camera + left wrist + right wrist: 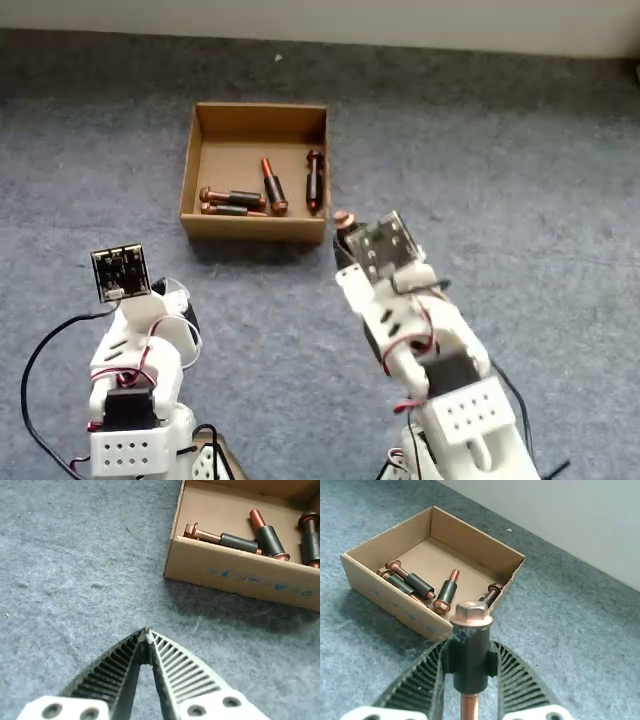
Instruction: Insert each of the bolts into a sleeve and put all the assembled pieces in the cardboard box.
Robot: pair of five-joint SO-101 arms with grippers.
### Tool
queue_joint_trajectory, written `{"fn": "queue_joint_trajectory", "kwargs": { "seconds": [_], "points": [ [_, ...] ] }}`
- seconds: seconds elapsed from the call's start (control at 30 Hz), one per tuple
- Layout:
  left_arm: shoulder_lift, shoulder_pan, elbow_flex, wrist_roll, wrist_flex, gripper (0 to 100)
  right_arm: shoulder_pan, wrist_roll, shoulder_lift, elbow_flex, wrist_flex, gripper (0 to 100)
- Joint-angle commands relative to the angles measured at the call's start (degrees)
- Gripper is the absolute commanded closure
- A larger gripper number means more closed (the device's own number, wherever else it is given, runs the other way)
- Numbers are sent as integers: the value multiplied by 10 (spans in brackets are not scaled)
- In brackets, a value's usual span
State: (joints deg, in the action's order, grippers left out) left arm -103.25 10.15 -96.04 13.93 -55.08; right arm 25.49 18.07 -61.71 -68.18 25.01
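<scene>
The cardboard box [192,170] sits on the grey carpet with several assembled bolt-and-sleeve pieces [232,201] lying inside; they also show in the box [235,572] in the left wrist view and in the box [367,577] in the right wrist view. My right gripper [468,655] is shut on an assembled piece [470,645]: a dark sleeve with a copper bolt through it, hex head up. In the high view this gripper [352,240] hovers just off the box's near right corner, with the bolt head [342,218] showing. My left gripper [146,636] is shut on nothing, over carpet short of the box's near left corner.
Grey carpet surrounds the box on all sides. A pale wall [580,515] runs along the far edge behind the box. The left arm's base [130,400] and its cables sit at the near left.
</scene>
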Motion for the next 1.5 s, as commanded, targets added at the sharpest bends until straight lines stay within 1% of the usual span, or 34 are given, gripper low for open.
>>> {"fn": "queue_joint_trajectory", "kwargs": {
  "seconds": [0.0,0.13,0.27,0.4,0.53,0.6,0.63,0.73,0.87,0.93,1.1,1.3,1.47],
  "points": [
    [-3,-7,-11,-5,-10,990,-5,5,159,112,-78,993],
    [-3,-7,-11,-5,-10,990,-5,5,308,201,-144,993],
    [-3,-7,-11,-5,-10,990,7,5,423,284,-170,993],
    [-3,-7,-11,-5,-10,990,15,5,520,368,-190,993],
    [-4,-7,-11,-5,-10,990,17,5,580,427,-211,992],
    [-4,-7,-11,-5,-10,990,22,1,594,444,-218,990],
    [-4,-7,-11,-5,-10,990,26,-13,599,451,-218,989],
    [-4,-7,-11,-5,-10,990,31,-87,612,454,-218,974],
    [-5,-7,-11,-5,-10,989,30,-149,630,454,-218,858],
    [-5,-7,-11,-5,-10,989,30,-158,636,453,-217,832],
    [-5,-7,-11,-5,-10,989,29,-156,651,449,-214,867],
    [-5,-7,-11,-5,-10,988,32,-156,633,395,-214,991],
    [-5,-7,-11,-5,-10,987,30,-156,548,312,-214,991]
  ]
}}
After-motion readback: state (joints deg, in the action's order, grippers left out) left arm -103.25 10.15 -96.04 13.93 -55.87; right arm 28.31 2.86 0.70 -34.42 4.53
